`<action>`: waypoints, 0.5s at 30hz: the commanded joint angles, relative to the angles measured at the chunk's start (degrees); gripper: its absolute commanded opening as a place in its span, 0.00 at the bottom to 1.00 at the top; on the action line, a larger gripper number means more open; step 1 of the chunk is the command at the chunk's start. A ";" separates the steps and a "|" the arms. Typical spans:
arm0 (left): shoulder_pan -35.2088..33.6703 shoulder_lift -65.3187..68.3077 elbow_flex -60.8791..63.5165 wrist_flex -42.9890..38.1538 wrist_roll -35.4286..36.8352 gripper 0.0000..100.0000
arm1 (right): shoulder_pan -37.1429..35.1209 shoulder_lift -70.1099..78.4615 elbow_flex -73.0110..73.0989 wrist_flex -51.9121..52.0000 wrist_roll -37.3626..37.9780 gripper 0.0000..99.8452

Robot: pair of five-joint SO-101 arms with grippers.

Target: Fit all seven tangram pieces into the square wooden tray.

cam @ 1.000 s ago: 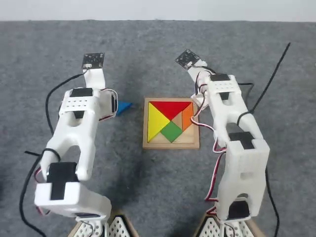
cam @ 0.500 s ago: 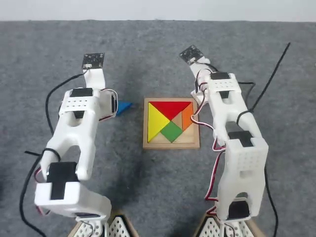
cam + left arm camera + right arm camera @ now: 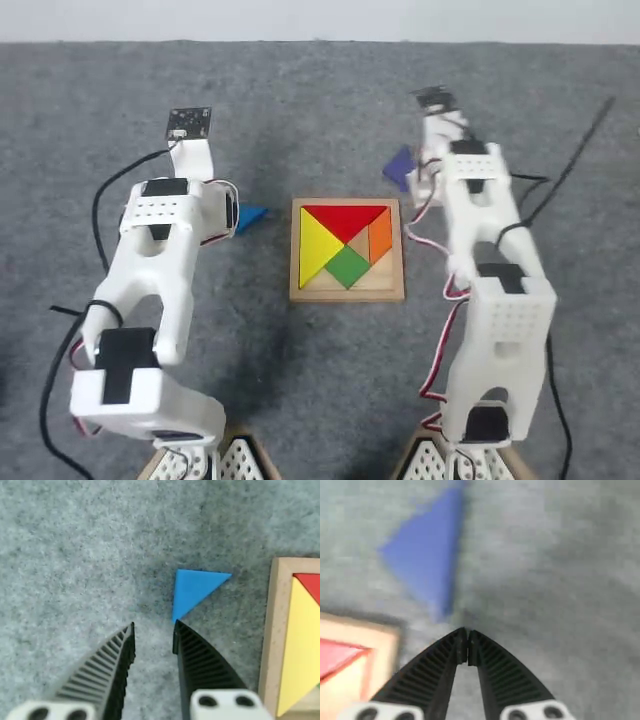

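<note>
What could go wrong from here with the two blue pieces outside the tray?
The left gripper is open with only a corner of the light blue triangle by one finger, so closing may just nudge it. The right gripper is shut beside the darker blue triangle and could shove it away.

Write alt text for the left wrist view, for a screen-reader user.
The left gripper, black and ribbed, is open over grey carpet, with a flat blue triangular tangram piece lying just beyond its tips, one corner close to a fingertip. Past the triangle is the rim of the square wooden tray, holding a yellow piece and a red piece.
</note>
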 commanded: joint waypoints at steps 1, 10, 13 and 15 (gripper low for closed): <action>-0.35 -0.53 -2.95 -1.23 0.44 0.12 | 2.07 -0.92 -8.35 1.63 -6.59 0.02; -0.26 -0.44 -2.95 -1.23 0.44 0.12 | -9.63 0.92 -11.52 -4.09 -16.88 0.39; -0.26 -0.44 -2.95 -1.23 0.44 0.12 | -12.44 4.26 -11.69 -8.04 -16.79 0.38; -0.26 -0.44 -2.95 -1.23 0.44 0.12 | -13.23 7.08 -11.78 -10.33 -16.79 0.37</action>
